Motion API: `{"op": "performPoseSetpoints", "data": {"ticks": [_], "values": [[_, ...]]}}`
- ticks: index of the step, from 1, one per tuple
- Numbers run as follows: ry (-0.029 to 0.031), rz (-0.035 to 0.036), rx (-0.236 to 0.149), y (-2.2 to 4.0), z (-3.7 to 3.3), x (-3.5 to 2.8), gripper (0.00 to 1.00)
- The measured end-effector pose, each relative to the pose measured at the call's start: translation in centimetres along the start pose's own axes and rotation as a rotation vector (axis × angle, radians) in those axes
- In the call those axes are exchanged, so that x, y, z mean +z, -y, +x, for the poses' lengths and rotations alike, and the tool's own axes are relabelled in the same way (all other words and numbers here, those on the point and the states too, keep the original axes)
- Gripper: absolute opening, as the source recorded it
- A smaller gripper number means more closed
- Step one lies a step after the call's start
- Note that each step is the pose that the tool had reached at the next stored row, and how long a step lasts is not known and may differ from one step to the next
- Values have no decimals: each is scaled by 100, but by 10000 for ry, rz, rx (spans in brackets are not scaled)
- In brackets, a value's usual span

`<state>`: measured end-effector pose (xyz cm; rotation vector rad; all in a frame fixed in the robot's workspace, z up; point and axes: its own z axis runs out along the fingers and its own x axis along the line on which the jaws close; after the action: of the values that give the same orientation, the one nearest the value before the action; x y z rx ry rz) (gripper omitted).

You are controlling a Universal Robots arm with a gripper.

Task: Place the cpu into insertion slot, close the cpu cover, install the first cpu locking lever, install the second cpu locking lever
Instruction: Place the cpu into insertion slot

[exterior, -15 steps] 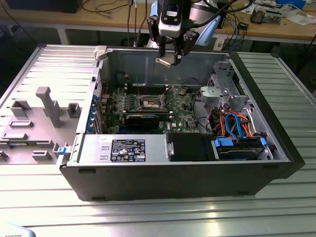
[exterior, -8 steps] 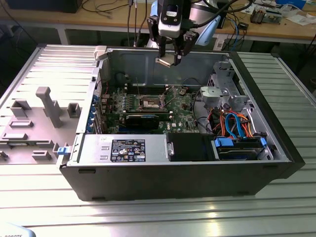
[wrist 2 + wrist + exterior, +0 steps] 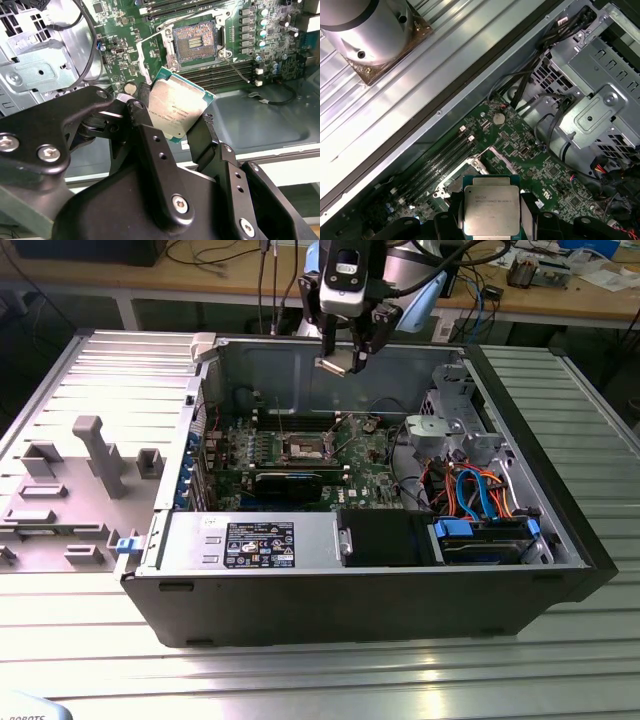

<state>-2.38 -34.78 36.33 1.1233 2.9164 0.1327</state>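
Note:
My gripper hangs above the open computer case, shut on the cpu, a small flat square chip with a pale metal face. In both wrist views the cpu sits clamped by its edges between the two black fingers. The insertion slot lies lower down amid the green motherboard, well below the chip. Its dark contact field is uncovered. The silvery cpu cover stands swung open beside the slot. A thin wire lever sticks out past the socket.
Rows of slim memory slots flank the socket. A long black card lies in front of it. A metal drive cage with orange and blue cables fills the case's right in the exterior view. A grey fixture plate lies outside, left.

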Motion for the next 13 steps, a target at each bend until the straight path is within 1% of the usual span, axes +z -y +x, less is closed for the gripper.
{"op": "performPoseSetpoints", "data": {"ticks": [3, 6, 8, 10, 13], "values": [[5, -1, 48, 0, 0, 1, 54], [19, -5, 215, 0, 0, 3, 54], [86, -19, 1022, 1, 0, 6, 54], [115, -25, 1369, 1, 0, 6, 54], [127, -28, 1511, 1, 0, 6, 54]]}}
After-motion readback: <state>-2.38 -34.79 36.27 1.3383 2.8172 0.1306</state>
